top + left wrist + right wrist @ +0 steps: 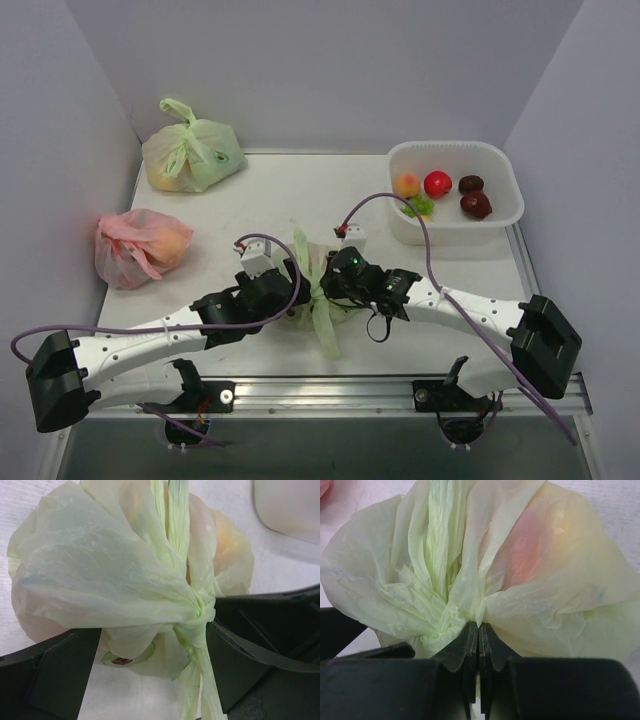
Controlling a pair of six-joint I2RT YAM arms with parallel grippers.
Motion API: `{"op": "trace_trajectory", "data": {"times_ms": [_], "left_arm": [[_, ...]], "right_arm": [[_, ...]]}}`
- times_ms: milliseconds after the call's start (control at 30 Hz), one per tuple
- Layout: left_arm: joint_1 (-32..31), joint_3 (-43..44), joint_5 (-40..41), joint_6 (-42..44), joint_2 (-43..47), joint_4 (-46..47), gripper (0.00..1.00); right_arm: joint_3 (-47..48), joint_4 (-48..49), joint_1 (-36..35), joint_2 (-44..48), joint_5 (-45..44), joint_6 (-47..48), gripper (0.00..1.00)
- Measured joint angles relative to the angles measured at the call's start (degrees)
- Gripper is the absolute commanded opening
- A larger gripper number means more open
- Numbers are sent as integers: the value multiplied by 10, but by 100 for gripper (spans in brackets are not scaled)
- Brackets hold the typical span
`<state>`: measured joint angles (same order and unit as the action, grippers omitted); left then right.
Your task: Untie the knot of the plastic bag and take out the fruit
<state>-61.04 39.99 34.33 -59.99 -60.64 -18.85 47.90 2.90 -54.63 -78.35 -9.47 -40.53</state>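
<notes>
The pale-green plastic bag (322, 318) lies mid-table between my two grippers, mostly hidden by them; one ear strip trails toward the near edge. In the left wrist view the knot (201, 611) is a small twisted lump right beside the right finger, with ear strips running up and down from it. My left gripper (150, 665) is open, its jaws wide apart around the lower bag (100, 570). My right gripper (479, 626) is shut on a thin fold of the bag (545, 595) beside the knot. The fruit shows only as pink-orange patches through the plastic (520, 550).
Another plump green bag (192, 150) sits at the back left and a pink-red bag (140, 245) at the left edge. A white basin (500, 215) at the back right holds peach, red, green and maroon fruits. Walls enclose three sides.
</notes>
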Motion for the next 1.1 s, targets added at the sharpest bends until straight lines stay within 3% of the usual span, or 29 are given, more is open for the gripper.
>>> {"op": "trace_trajectory", "data": {"times_ms": [167,300,433,467,633,867,967,1000,1100], "left_arm": [[0,-8,44,-29,-7,8,90],[5,-25,64,-35,-7,29,69],[9,-26,70,-38,-19,42,23],[12,-27,70,-40,-23,45,0],[67,-46,39,-10,0,64,0],[282,-54,-95,116,98,66,0],[331,-43,-163,177,95,52,0],[335,-40,-183,190,93,47,0],[338,-40,-244,213,94,38,0]], "right_arm": [[-14,22,-25,6,-23,-5,0],[-24,34,-32,11,-34,-7,0],[-32,40,-36,12,-43,-12,0],[-34,40,-36,15,-47,-12,0],[-62,37,-12,64,-64,-11,0],[-133,-21,164,193,-64,-16,0],[-133,-50,181,216,-50,-2,22],[-130,-61,177,220,-45,5,39],[-110,-96,152,222,-36,36,54]]}}
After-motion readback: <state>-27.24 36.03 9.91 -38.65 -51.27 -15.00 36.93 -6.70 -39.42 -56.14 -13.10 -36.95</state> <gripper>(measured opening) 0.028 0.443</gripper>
